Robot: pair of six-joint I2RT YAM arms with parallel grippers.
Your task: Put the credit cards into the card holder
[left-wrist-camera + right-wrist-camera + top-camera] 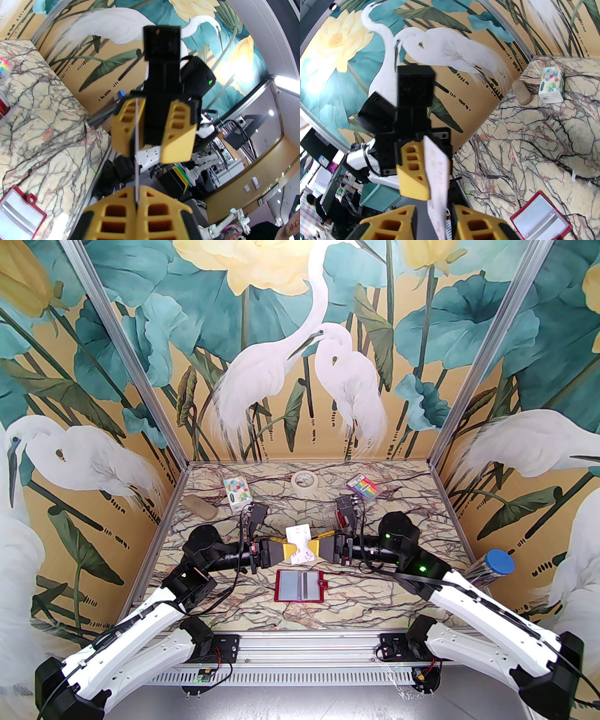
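The marble tabletop (398, 521) lay mostly bare around the middle, leaving free room on each side of the holder, though its near edge ran close by. Above it the left gripper (291, 552) was clenched on one end of a pale card (298, 534), held upright in the air. The right gripper (313, 547) stood released, jaws slack round the other end. The holder (276, 586) lay open flat just nearer, with no cards visible in it. The card looked light, stiff and slick. I judged a pinch near one short edge best, leaving the leading edge free for the pocket.
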